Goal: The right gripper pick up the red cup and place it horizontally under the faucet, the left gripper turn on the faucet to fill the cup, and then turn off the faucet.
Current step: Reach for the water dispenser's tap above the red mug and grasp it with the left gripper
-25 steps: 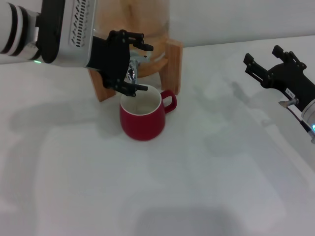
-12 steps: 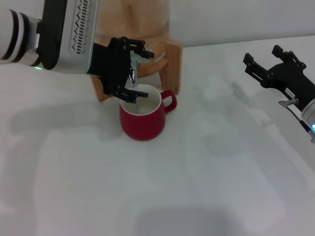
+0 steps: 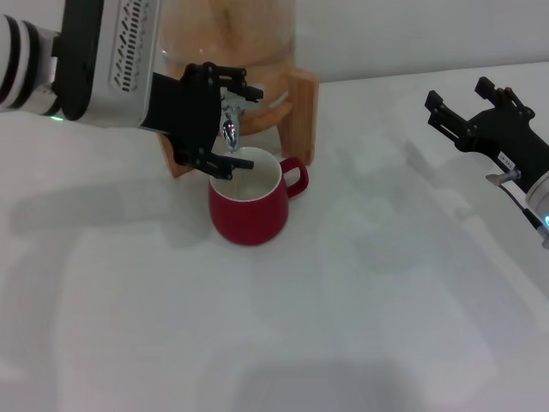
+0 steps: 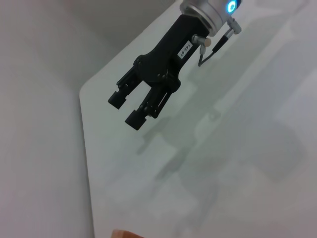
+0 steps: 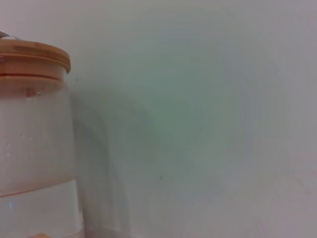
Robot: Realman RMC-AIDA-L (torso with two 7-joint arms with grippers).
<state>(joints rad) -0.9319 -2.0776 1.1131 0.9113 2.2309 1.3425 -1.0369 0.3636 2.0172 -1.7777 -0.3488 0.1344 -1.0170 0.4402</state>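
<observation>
Straddling faucet (image 3: pixel 230 129): left claw (image 3: pixel 230 125) | red cup (image 3: pixel 249 204) just below

Even, soft light falls from above on my white bench (image 3: pixel 369 283); nothing is dim. Broad pale shadows with blurred edges lie on it under my left arm and near the front edge. A small bright glint sits on the chrome faucet (image 3: pixel 229 130). My left wrist view is crisp, with faint grey shadows beneath my right tool (image 4: pixel 126 109). My right wrist view is hazy and washed, and the glass dispenser (image 5: pixel 34 144) looks soft.
</observation>
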